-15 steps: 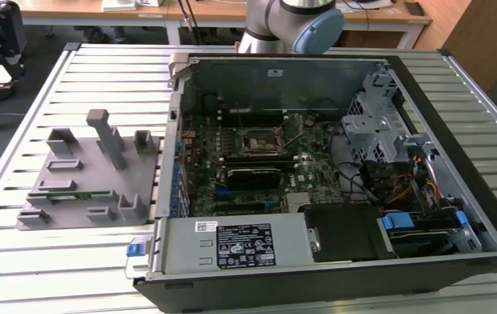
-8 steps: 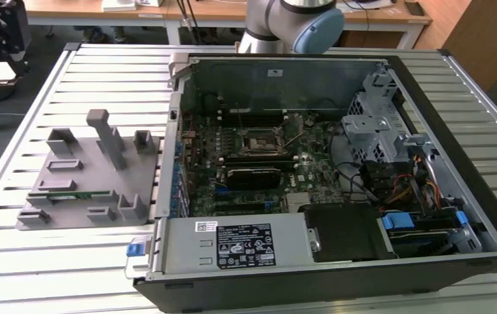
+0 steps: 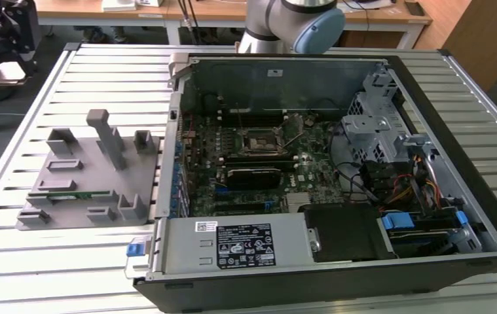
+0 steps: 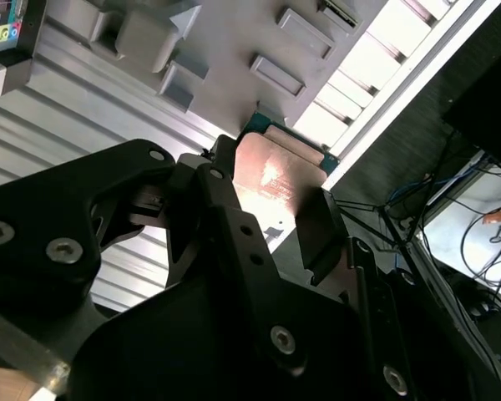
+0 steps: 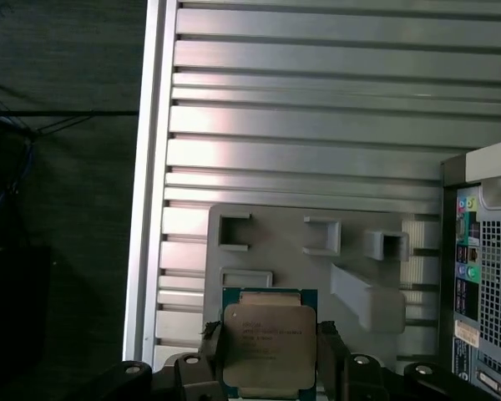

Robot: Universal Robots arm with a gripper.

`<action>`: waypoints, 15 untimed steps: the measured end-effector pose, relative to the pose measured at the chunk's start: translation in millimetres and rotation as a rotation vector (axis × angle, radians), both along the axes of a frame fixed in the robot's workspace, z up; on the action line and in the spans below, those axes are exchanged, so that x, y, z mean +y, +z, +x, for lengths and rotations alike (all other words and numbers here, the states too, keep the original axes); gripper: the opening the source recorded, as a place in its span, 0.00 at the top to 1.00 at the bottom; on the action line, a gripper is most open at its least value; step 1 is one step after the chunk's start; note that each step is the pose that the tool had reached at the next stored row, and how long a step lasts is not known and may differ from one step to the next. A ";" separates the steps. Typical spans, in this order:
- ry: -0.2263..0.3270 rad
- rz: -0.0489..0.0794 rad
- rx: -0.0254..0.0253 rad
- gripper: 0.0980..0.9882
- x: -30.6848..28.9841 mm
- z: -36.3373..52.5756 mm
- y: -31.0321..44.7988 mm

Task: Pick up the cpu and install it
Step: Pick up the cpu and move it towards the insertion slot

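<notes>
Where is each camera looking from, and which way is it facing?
Exterior view: off the arm, looking down into the open computer case on the slatted table; the arm shows behind the case.
First wrist view: on the arm, facing down past the gripper to the gray fixture; its fingers show.
Second wrist view: on the arm, looking along the black gripper toward the fixture.
Shared: both wrist views show the cpu clamped between the fingers.

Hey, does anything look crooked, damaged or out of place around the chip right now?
Nothing stands out. The cpu sits square between the fingers of the gripper, over the grey fixture, with no visible damage.
</notes>
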State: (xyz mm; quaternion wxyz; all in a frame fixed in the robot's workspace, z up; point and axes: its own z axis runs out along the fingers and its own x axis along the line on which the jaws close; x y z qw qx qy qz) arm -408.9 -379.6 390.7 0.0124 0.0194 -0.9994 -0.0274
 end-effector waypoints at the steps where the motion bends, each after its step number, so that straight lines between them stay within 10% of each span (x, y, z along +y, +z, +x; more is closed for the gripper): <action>1: 0.000 0.000 0.0000 0.51 0.1 1.1 0.0; 15: 0.000 0.000 0.0000 0.51 2.2 13.0 0.0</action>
